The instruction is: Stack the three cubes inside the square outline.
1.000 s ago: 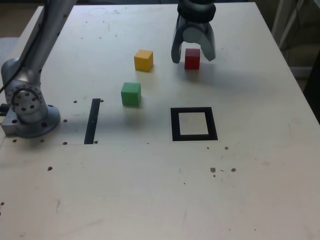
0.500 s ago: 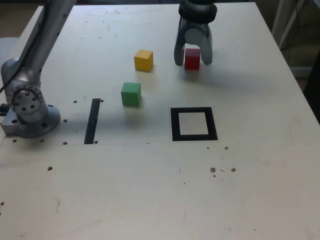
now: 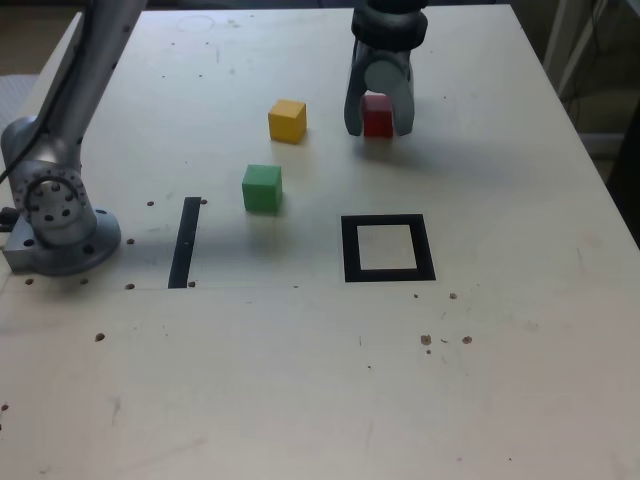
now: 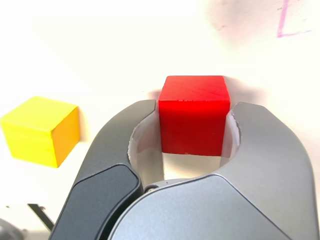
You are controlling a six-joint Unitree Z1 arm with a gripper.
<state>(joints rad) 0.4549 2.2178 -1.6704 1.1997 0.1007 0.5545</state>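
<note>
Cubes, three in number, rest apart on the table (image 3: 480,370), none stacked and none within the square outline (image 3: 388,276). By descending size:

Table: pale surface, carrying all three cubes, the outline and a straight black tape strip (image 3: 185,243).

Arm (image 3: 62,200): base at the exterior view's left; the end effector (image 3: 379,130) is at the far side of the table, over the red cube (image 3: 378,117).

End effector: grasping the red cube, one finger against each of two opposite sides in the wrist view. The cube looks to be on or very near the table; the exact clearance cannot be told.

Square outline: nearer the exterior camera than the red cube, its pale centre bare.

Cubes, alike in size: red between the fingers; yellow (image 3: 287,121) to the exterior view's left of it; green (image 3: 262,188) nearer the camera than yellow.

Step in hand, judged: securing red as a probable first layer. Grip should be confirmed firm and level before any lift. Lift should be straight up, without twist, then carry toward the outline, keeping clear of yellow. Release is best made low and centred, cube square to the tape, fingers opened evenly so as not to nudge it. A crooked base would make the later layers unsteady.
</note>
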